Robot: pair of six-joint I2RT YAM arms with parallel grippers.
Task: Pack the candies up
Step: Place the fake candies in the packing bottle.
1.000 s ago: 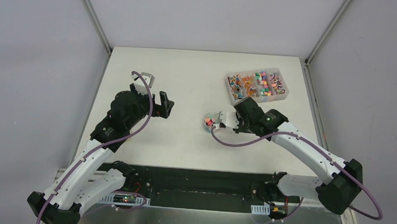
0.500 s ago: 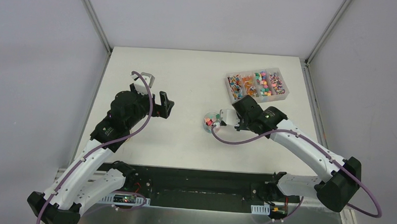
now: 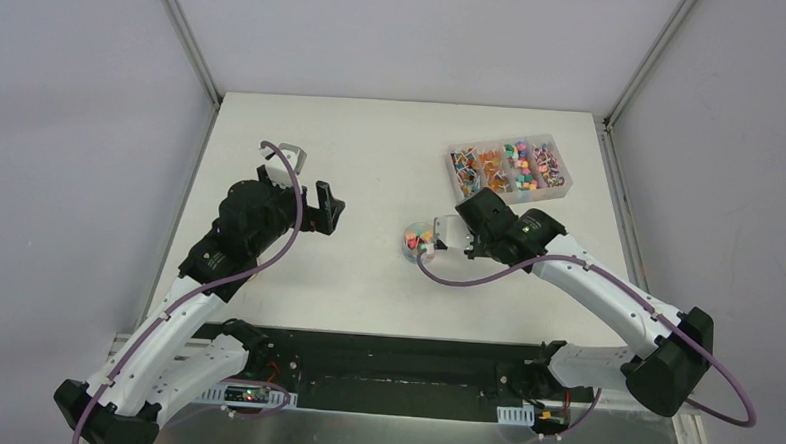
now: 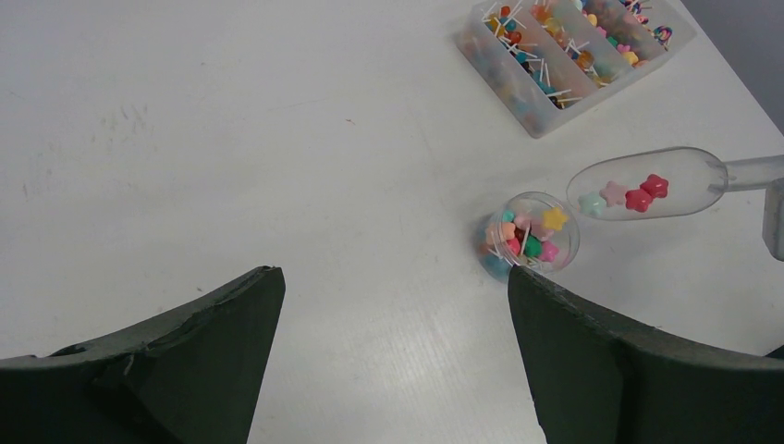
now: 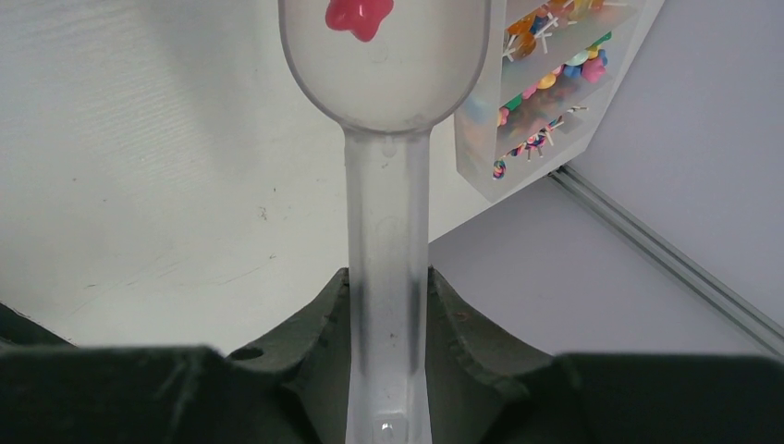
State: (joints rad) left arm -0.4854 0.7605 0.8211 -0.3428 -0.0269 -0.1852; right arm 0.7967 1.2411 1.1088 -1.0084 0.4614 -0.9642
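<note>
clear scoop point(image 4: 647, 183), clamped in the right gripper point(image 3: 458, 235), is hovering just beside the jar point(image 4: 529, 236), carrying candies point(image 4: 636, 195); left gripper point(image 4: 393, 287) is gaping empty.

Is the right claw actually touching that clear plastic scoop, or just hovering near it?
Touching. The right wrist view shows the right gripper shut on the scoop, with the handle squeezed from both sides and no gap.

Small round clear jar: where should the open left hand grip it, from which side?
Probably left hand takes the small round clear jar by its side wall, from the left: its mouth faces up with candies inside, and the clear plastic scoop sits on its right.
</note>
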